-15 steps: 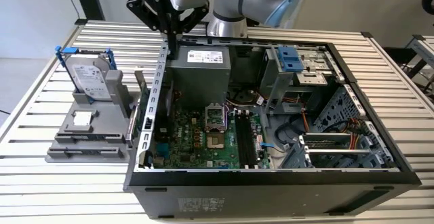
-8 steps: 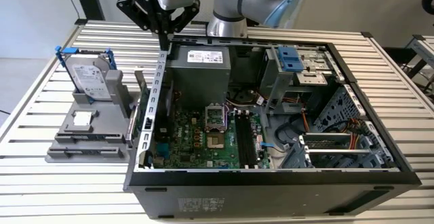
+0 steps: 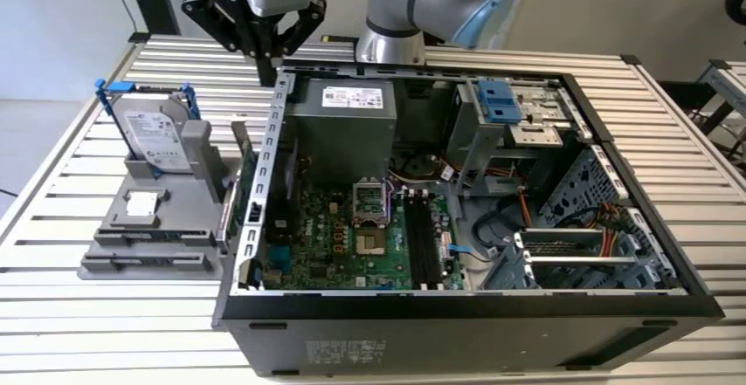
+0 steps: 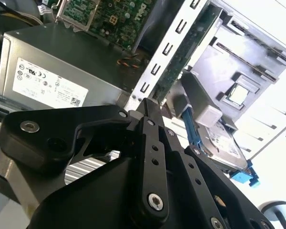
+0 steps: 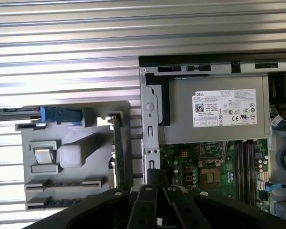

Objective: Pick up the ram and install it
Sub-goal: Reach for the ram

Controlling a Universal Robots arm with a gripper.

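Trouble could start right at the black robot gripper [image 3: 271,71], which hangs above a corner of the open computer case with its two fingers pressed together and nothing between them. Shut like that, it cannot go around anything, so I think it would only bump the top of the ram if it came down this way. The ram [image 5: 117,148], a thin, long, dark-looking stick of circuit board, stands on its edge in the grey plastic holder [image 5: 86,143] on the slatted metal table [image 5: 62,57], not yet picked up. It sits in a long, low slot at the front end of the holder. That low slot looks like the biggest worry, because a finger could hit the holder or slip down on the wrong side of the ram. The stick is thin, so a crooked pinch might tip it or bend it. Further along the holder stands the silver hard drive in its blue frame [image 3: 157,132], apart from the ram. Furthest off, inside the case, lie the long black slots [image 3: 420,245] on the big green motherboard [image 3: 321,245]. They are narrow and close together, so a stick held tilted could miss its slot or scrape the board.
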